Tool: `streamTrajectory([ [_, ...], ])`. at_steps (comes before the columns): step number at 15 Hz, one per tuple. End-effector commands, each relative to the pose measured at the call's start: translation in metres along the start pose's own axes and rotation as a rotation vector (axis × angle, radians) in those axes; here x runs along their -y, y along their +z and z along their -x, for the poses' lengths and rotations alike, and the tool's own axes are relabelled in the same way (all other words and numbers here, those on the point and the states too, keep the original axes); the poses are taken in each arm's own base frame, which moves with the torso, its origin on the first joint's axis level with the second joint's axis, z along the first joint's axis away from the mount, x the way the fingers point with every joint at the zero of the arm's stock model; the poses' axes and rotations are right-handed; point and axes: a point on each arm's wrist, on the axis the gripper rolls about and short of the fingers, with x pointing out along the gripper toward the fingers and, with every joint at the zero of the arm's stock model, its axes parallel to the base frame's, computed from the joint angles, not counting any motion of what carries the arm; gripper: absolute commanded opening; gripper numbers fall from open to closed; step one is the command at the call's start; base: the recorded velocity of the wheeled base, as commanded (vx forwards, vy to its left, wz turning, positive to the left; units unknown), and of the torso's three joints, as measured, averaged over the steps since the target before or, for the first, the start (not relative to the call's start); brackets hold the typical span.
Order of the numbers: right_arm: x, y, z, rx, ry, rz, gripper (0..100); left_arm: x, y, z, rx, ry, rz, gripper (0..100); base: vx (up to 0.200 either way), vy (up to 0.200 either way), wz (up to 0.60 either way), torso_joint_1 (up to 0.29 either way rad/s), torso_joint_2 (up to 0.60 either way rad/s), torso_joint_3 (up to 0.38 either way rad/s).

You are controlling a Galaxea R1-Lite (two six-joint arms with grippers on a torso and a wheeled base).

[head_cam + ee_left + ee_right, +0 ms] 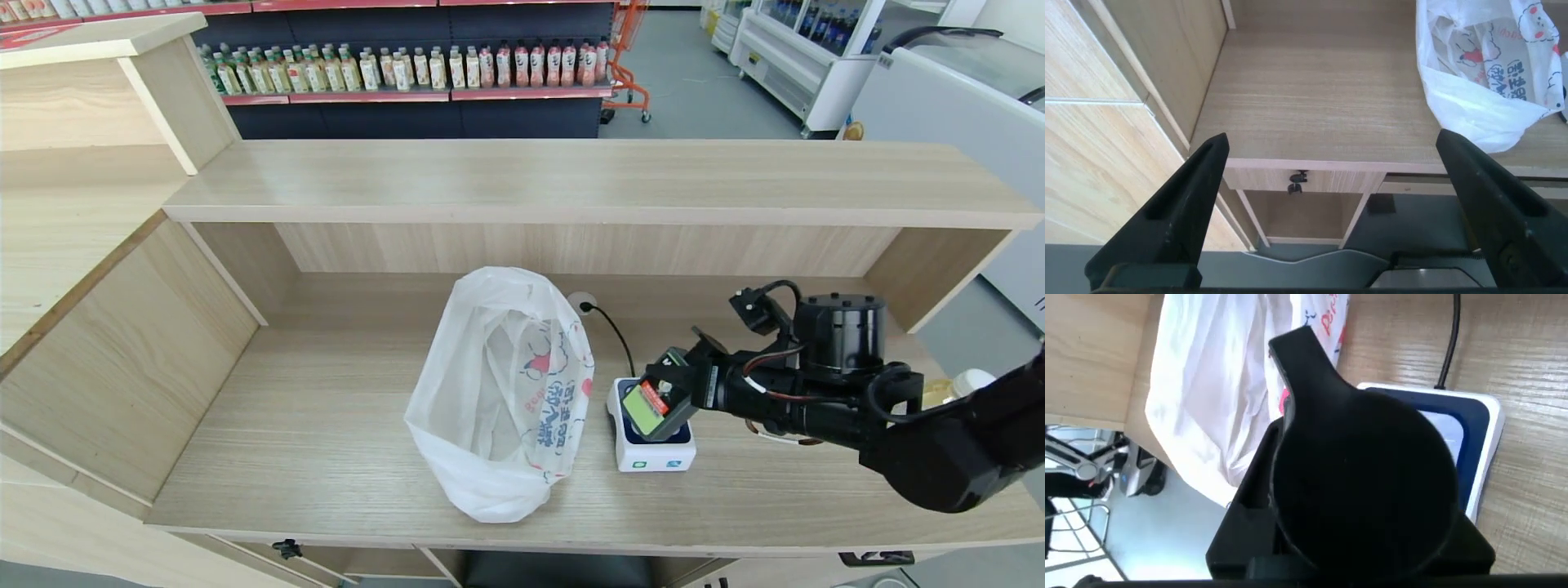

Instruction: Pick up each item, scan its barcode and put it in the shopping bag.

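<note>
Our right tool [658, 397] is clamped on a small green item [638, 411] with a red label. It holds the item tilted just above the scanner [653, 451], and we judge this presents the barcode to the window. The shopping bag [498, 408] stands open on the counter [326, 425] just beside the scanner, handy for the drop. Our left tool [1333, 144] hangs empty off the counter's front edge, jaws spread wide, out of the way.
</note>
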Motion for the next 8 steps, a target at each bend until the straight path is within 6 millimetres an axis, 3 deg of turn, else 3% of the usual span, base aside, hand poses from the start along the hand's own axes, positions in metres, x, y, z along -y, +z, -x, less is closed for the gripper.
streamTrajectory([
  [1, 0.013, -0.016, -0.017, -0.037, -0.015, -0.007, 0, 0.000, 0.000, 0.000, 0.000, 0.000, 0.001, 100, 0.000, 0.000, 0.00, 0.000, 0.00, 0.000],
  [8, 0.011, -0.015, -0.037, -0.023, 0.021, 0.009, 0, 0.000, 0.000, 0.000, 0.000, 0.000, 0.001, 100, 0.000, 0.000, 0.00, 0.000, 0.00, 0.000],
])
